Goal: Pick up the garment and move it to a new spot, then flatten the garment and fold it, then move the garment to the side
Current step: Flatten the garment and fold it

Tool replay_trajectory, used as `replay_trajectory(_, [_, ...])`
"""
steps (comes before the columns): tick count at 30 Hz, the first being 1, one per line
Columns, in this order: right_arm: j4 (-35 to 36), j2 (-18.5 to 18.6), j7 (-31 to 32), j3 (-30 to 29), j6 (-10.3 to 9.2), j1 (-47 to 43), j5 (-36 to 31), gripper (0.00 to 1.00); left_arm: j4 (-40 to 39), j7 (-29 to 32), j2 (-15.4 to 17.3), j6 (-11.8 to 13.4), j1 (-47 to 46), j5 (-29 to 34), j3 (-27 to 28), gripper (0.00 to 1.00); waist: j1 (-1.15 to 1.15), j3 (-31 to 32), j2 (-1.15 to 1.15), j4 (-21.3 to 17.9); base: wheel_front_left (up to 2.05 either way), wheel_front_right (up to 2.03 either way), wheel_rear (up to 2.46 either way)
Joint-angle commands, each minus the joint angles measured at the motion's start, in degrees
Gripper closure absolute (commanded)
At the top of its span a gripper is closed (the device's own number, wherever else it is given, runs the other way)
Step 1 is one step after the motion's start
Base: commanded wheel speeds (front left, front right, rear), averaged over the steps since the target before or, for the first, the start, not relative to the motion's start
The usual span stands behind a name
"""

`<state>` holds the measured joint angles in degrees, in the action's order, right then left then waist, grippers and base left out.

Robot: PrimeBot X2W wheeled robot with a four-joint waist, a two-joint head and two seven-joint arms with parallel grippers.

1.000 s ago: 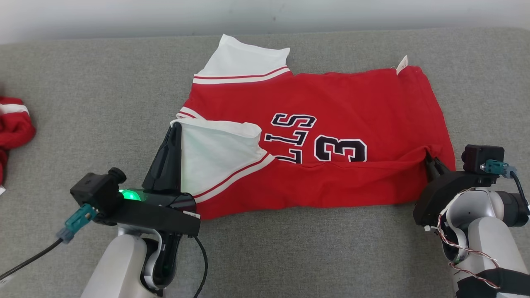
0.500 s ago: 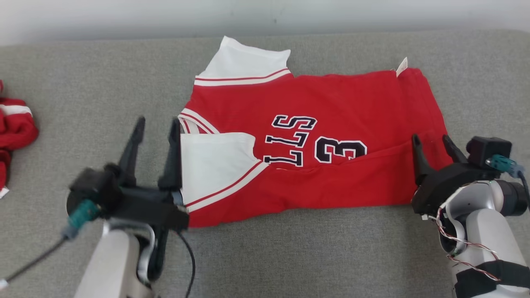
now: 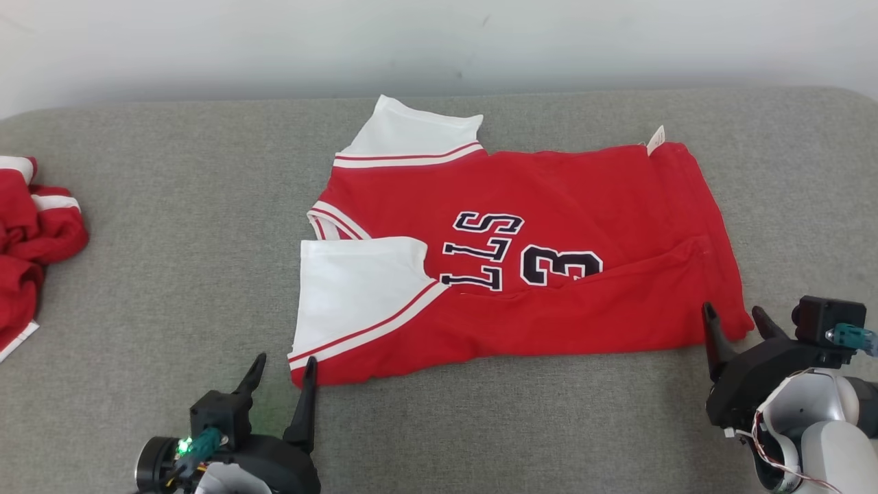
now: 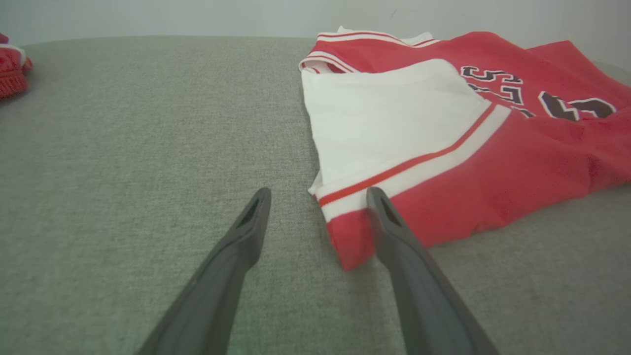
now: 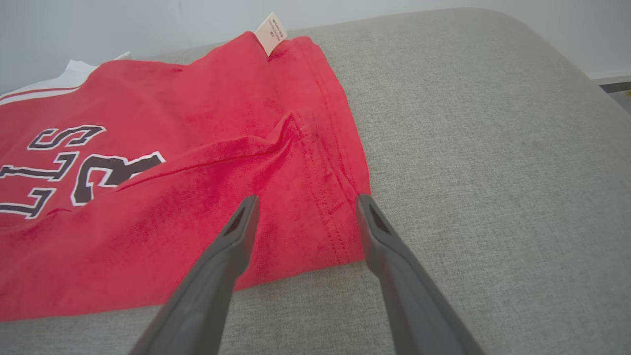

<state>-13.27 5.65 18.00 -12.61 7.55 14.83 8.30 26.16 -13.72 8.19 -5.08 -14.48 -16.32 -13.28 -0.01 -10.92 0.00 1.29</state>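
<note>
The left gripper (image 3: 285, 360) is sitting at the lower left of the head view with its two dark fingers spread apart and gripping nothing. Its inner finger is pointing up just beside the lower-left corner of the garment (image 3: 549, 206). In the left wrist view that red corner is showing between the two fingers, and I cannot tell whether the fabric is touching them. The right gripper (image 3: 732, 310) is standing at the lower right of the head view, likewise spread wide and empty, its tips reaching the garment's lower-right corner. In the right wrist view the stitched hem is lying between its fingers. The garment, a red jersey with white sleeves and dark lettering, is lying flat across the middle of the grey cushion (image 3: 171, 240). Its near long edge is lying doubled over the body and is covering the lower part of the letters. One white sleeve is lying folded over the body at the lower left, and the other is sticking out toward the top of the frame. A small white tag (image 3: 656, 139) is poking up at the garment's upper-right corner. A second red cloth (image 3: 34, 233) is lying bunched at the left edge, well apart from the jersey.
</note>
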Motion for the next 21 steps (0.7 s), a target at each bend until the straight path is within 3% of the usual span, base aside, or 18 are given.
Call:
replay_trajectory(1, [0.63, -0.63, 0.91, -0.34, -0.10, -1.01, -0.98, 0.00, 2.67, 2.33, -0.40, 1.56, -1.63, 0.21, 0.15, 0.00, 0.01, -0.29, 0.00, -0.31, 0.00, 0.00, 0.00])
replay_trajectory(5, [0.50, -1.41, 2.07, -0.17, -0.11, -0.83, -2.55, 0.00, 7.47, 5.35, -1.24, 2.98, -3.78, -0.39, 0.27, 0.00, 0.01, -0.63, 0.00, -1.20, 0.00, 0.00, 0.00])
replay_trajectory(10, [-0.22, -1.97, 2.92, -0.40, -0.10, -0.63, -4.25, 0.00, 10.56, 7.57, -2.12, 1.98, -4.97, -2.25, -0.15, 0.00, 0.01, -0.79, 0.00, -1.69, 0.00, 0.00, 0.00])
replay_trajectory(11, [-0.60, -2.05, 3.10, -0.55, -0.10, -0.61, -4.59, 0.00, 11.20, 8.18, -2.32, 1.46, -5.00, -2.75, -0.31, 0.28, 0.01, -0.81, 0.00, -1.77, 0.00, 0.00, 0.00])
replay_trajectory(13, [-1.47, -2.22, 3.31, -0.74, -0.11, -0.17, -5.55, 0.00, 12.06, 9.19, -2.62, 0.87, -4.69, -3.09, -0.93, 0.95, 0.01, -0.87, 0.00, -1.84, 0.00, 0.00, 0.00])
replay_trajectory(14, [-1.95, -2.29, 3.16, -1.03, -0.11, 0.24, -5.92, 0.00, 12.33, 9.44, -2.64, 0.59, -4.56, -3.25, -1.15, 1.00, 0.01, -0.90, 0.00, -1.82, 0.00, 0.00, 0.00])
replay_trajectory(21, [-5.77, -2.53, 2.43, -4.95, -0.10, 3.34, -9.93, 0.00, 12.77, 8.69, -2.55, -0.06, -4.57, -3.62, -2.31, 1.00, 0.01, -1.27, 0.00, -0.60, 0.00, 0.00, 0.00])
